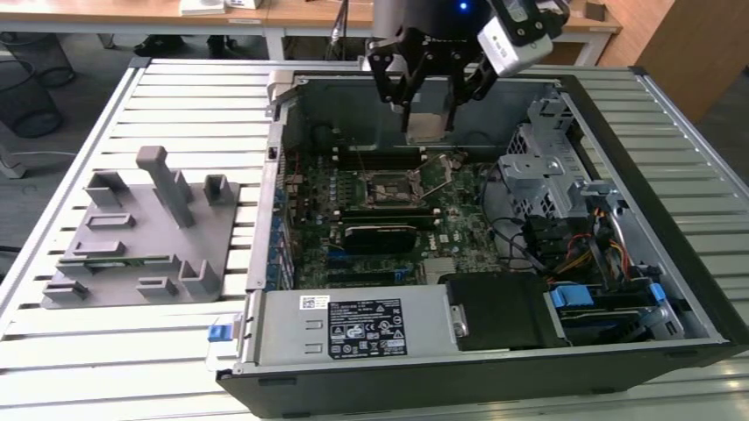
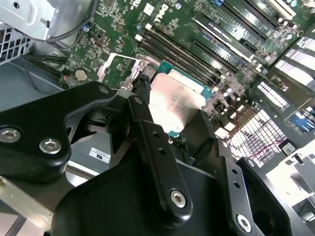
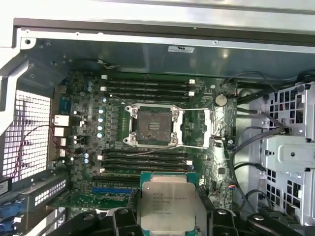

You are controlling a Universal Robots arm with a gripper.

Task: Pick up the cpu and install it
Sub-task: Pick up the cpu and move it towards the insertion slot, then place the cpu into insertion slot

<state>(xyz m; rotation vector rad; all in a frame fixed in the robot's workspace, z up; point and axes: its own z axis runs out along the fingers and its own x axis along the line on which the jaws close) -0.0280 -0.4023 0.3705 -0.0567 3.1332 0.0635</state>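
The black multi-fingered end effector (image 1: 427,116) is hung pointing downward over the open black computer case (image 1: 468,386) that stands on the pale slatted desk (image 1: 175,96). Its fingers are closed on the small square cpu with a silvery metal top (image 3: 166,206). The cpu is carried flat in the air, apart from the open black socket with a metal frame (image 3: 151,125).
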